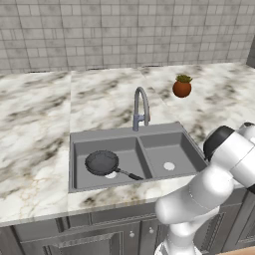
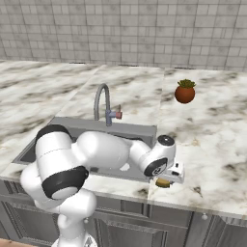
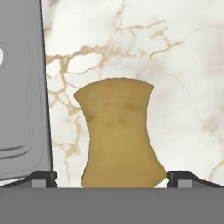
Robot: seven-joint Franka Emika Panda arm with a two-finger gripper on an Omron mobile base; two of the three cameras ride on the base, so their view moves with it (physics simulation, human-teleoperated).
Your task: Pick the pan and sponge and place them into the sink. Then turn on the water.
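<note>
A grey tiled wall backs a marble counter [image 1: 35,124] into which the dark double-basin sink [image 1: 74,164] is set, its arched faucet [image 1: 141,107] rising behind the divider. The pan [image 1: 103,163] already lies in the left basin, handle pointing toward the front right, so the step in hand appears to be the sponge [image 3: 119,135]: it lies on the counter just right of the sink's rim, near the counter's front edge, and the gripper [image 3: 111,177] is poised directly over it with its fingers [image 3: 43,177] spread wide, one on each side of the yellow block and nothing held. In the right base view the hand sits low over the sponge [image 2: 163,183], right at the counter's front. The next move likely calls for a short descent and a close across the block, then a lift high enough to clear the sink rim before carrying it left into a basin. The right basin looks free, and the counter around the sponge is bare; the potted plant [image 1: 182,86] stands well apart toward the wall. The faucet's handle [image 2: 118,115] remains for afterwards.
</note>
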